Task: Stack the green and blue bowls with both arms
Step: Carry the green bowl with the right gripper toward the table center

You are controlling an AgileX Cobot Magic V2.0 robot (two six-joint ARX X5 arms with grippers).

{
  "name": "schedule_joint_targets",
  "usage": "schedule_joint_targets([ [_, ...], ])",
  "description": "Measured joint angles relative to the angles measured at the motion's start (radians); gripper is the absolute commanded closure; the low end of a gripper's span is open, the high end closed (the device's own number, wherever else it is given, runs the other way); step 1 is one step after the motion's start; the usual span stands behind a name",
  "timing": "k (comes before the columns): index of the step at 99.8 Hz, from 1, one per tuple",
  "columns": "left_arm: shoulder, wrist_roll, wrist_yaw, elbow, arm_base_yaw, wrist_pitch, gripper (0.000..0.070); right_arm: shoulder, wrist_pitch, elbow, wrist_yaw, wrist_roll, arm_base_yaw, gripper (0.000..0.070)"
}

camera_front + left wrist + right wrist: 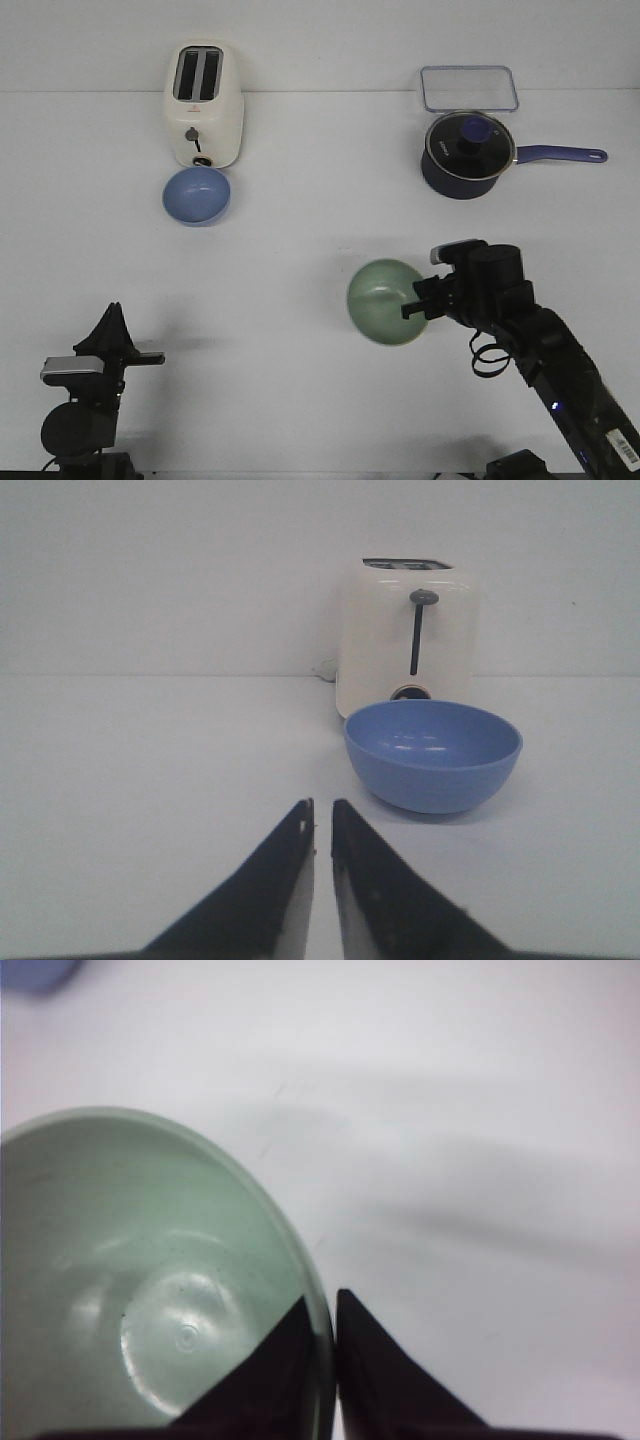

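The pale green bowl point(386, 301) hangs tilted above the table's middle, gripped by its rim in my right gripper point(420, 305). In the right wrist view one finger is inside the green bowl point(150, 1290) and one outside, the right gripper point(325, 1305) shut on the rim. The blue bowl point(196, 194) sits on the table in front of the toaster, far left. It also shows in the left wrist view point(433, 754). My left gripper point(322, 815) is shut and empty, low at the near left point(110, 335), well short of the blue bowl.
A cream toaster point(203, 104) stands just behind the blue bowl. A dark navy saucepan point(468, 152) with glass lid and long handle sits at the back right, with a clear container point(468, 87) behind it.
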Motion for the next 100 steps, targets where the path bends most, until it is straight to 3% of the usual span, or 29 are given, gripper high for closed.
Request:
schedule_joint_targets([
  [16, 0.000, -0.031, 0.000, 0.000, 0.000, 0.000, 0.0685, 0.066, 0.057, -0.036, 0.018, 0.041, 0.122, 0.0700],
  [53, 0.000, -0.284, 0.000, 0.000, 0.000, 0.000, 0.0686, 0.273, 0.131, -0.036, 0.096, 0.056, 0.269, 0.0699],
  [58, 0.000, -0.317, 0.000, 0.000, 0.000, 0.000, 0.0686, 0.288, 0.137, -0.037, 0.100, 0.055, 0.274, 0.0659],
  [67, 0.000, -0.381, 0.000, 0.000, 0.000, 0.000, 0.0689, 0.294, 0.146, -0.038, 0.101, 0.055, 0.278, 0.0448],
  [71, 0.000, -0.410, 0.000, 0.000, 0.000, 0.000, 0.0689, 0.293, 0.153, -0.038, 0.098, 0.055, 0.279, 0.0392],
  [100, 0.003, -0.634, 0.026, 0.056, 0.000, -0.028, 0.0687, 0.105, 0.155, -0.037, 0.098, 0.055, 0.241, 0.0369],
])
